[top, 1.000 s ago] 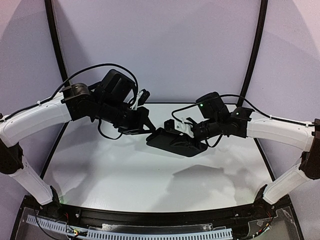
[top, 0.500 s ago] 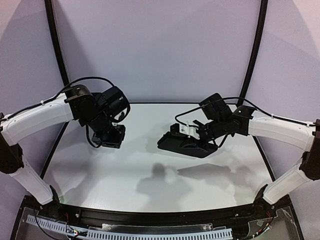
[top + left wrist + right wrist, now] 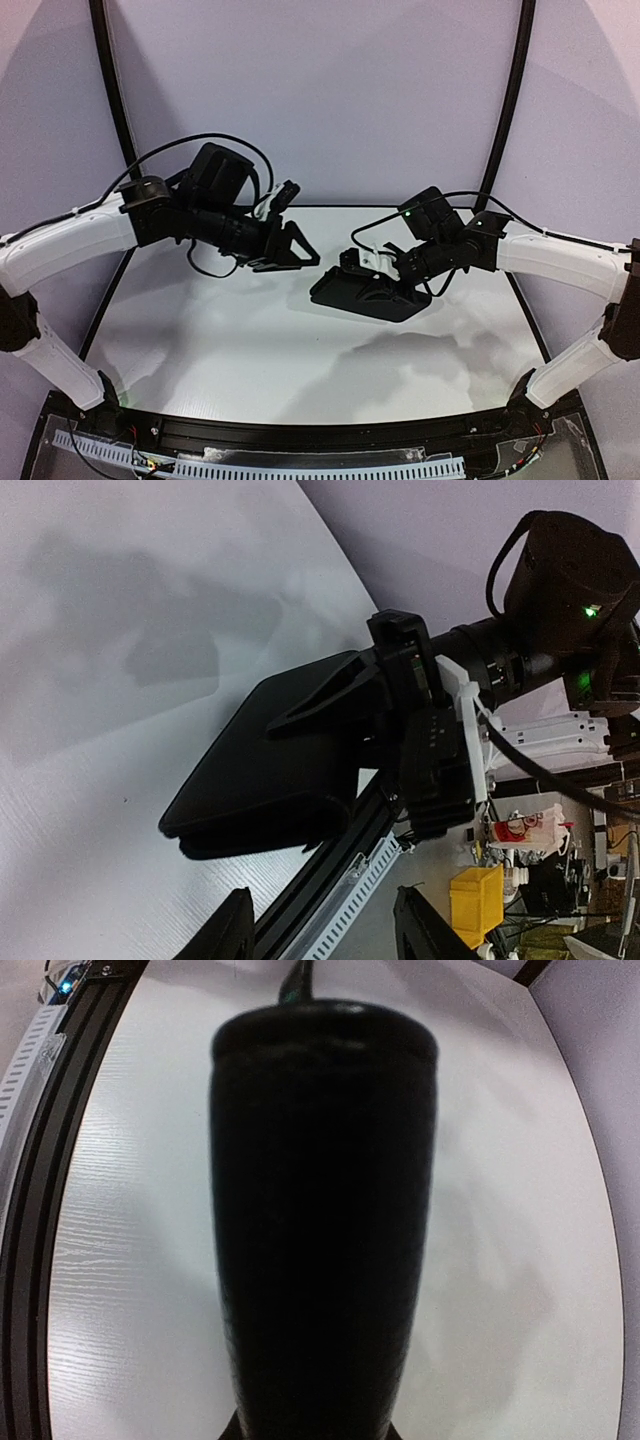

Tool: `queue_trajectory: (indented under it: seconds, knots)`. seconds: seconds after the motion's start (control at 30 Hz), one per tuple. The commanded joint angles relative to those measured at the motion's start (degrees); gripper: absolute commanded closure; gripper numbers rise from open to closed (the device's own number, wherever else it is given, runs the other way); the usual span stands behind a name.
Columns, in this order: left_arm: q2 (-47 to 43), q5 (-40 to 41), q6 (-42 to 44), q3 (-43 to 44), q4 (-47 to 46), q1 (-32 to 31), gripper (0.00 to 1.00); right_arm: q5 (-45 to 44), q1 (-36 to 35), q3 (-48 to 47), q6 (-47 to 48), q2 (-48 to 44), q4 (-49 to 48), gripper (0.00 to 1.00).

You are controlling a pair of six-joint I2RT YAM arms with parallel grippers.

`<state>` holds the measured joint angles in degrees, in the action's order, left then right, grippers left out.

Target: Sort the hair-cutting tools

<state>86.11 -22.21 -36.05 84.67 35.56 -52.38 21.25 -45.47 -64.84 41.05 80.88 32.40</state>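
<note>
Seemingly the case-opening step: the right claw (image 3: 362, 262) clamps the black zip case (image 3: 368, 296) aloft; the left claw (image 3: 303, 258), jaws apart, faces its free end and must pinch there.

In the right wrist view the black case (image 3: 325, 1230) sits so close to the lens that it is a blurred dark mass. It covers the right fingers almost entirely and blocks the surface (image 3: 130, 1240) ahead of them. In the left wrist view only the tips of the left fingers (image 3: 232, 932) show, cut off by the bottom edge. One of the right fingers (image 3: 340, 685) lies across the case; the other is hidden beneath it. The clutter (image 3: 520, 860) behind those fingers includes a yellow bin.
</note>
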Motion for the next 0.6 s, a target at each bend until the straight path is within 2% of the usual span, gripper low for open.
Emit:
queue_trajectory:
  seconds: [0.0,0.27,0.43,0.57]
  knots:
    - [4.28,-5.16,2.12,3.4,-2.02,0.0,0.53,2.51,-0.25,-1.02,-0.71,-1.78,-3.07,1.0]
    - [6.93,-7.02,2.67,5.72,0.86,0.01,0.65,2.28,-0.24,-1.32,-0.82,-1.61,-2.83,1.0]
    - [7.16,-6.8,2.53,5.67,2.12,0.03,0.67,2.2,-0.25,-1.51,-1.02,-1.44,-2.78,1.0]
    - [8.2,-6.85,2.28,6.05,2.88,-0.07,0.73,2.22,-0.29,-1.77,-1.16,-1.34,-2.63,1.0]
